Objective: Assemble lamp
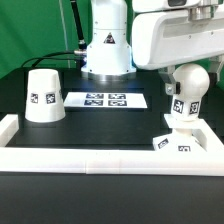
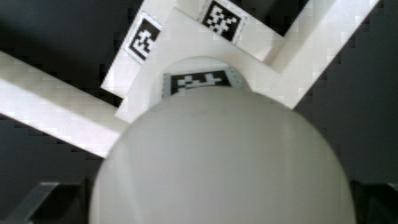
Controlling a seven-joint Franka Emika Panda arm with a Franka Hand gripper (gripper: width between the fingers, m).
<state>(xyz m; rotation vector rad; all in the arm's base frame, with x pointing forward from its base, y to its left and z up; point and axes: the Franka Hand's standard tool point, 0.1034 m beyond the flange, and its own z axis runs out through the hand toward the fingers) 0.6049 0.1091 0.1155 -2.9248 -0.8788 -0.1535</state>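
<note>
Bulb (image 1: 186, 98) stands on the base (image 1: 178, 143) at right (shade (image 1: 45, 96) well left). I cannot tell whether the claw (image 1: 188, 68) above grips it.

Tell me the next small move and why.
Probably twist the bulb down into the base: it stands upright on the base with the gripper around it, though the grip itself is unclear. The shade stands apart, at the exterior view's left.

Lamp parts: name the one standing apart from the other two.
The shade, the tapered cup at the exterior view's left; bulb and base sit together at its right.
</note>
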